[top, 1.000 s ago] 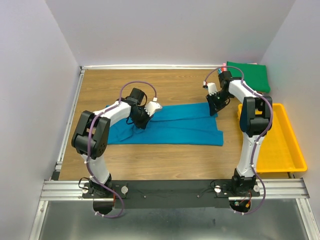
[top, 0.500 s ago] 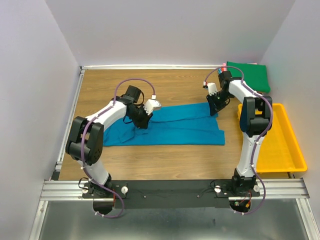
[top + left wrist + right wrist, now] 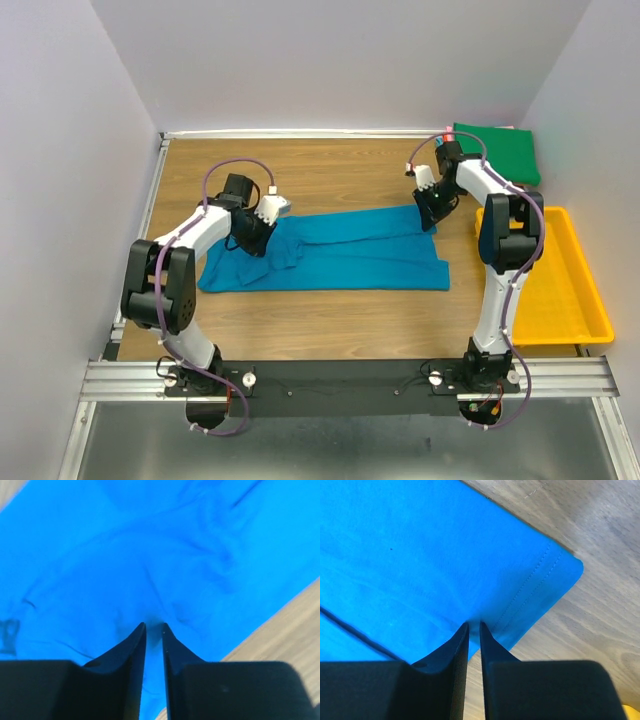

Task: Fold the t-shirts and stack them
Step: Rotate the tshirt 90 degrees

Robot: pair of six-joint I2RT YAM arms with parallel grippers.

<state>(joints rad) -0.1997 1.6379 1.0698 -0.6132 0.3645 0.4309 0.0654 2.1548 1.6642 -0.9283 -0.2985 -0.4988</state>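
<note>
A teal-blue t-shirt (image 3: 360, 255) lies in a long band across the wooden table, wrinkled at its left end. My left gripper (image 3: 252, 240) is down on that left part. In the left wrist view its jaws (image 3: 152, 625) stand a narrow gap apart, with creases of the cloth (image 3: 150, 555) gathering at the tips. My right gripper (image 3: 432, 212) is at the shirt's far right corner; its jaws (image 3: 474, 624) pinch the cloth (image 3: 420, 555) close to the stitched hem. A dark green t-shirt (image 3: 500, 152) lies folded at the back right.
A yellow plastic tray (image 3: 590, 300) sits along the right edge, beside the right arm. White walls close the table at the back and sides. A metal rail (image 3: 140, 250) runs down the left edge. Bare wood (image 3: 330, 170) shows behind the shirt.
My left gripper has moved left, taking the shirt's left part with it; that end now reaches further left and a fold has bunched beside the gripper. The right gripper has stayed put.
</note>
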